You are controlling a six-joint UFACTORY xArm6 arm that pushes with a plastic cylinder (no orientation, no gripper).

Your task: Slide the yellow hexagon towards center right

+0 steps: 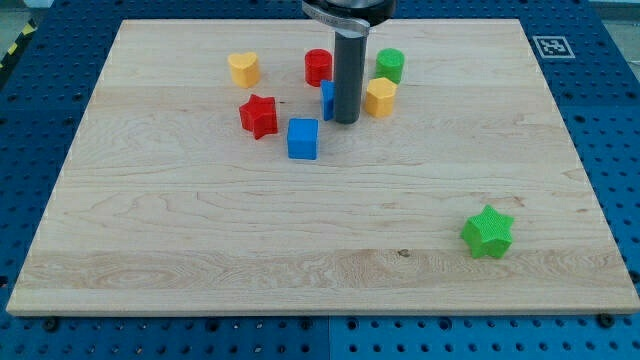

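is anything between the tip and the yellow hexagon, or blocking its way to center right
Nothing visible does. My tip sits just to the view's left of the yellow hexagon, with no block between them. The board toward the center right shows no blocks; the green cylinder lies above that path.

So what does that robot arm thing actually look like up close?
Only its lower end shows: a straight, smooth, dark grey rod, round like a pipe, hanging from a wider black collar with a pale rim at the view's top. No cables, markings or claws are visible. My tip sits just left of the yellow hexagon, on the wooden board.
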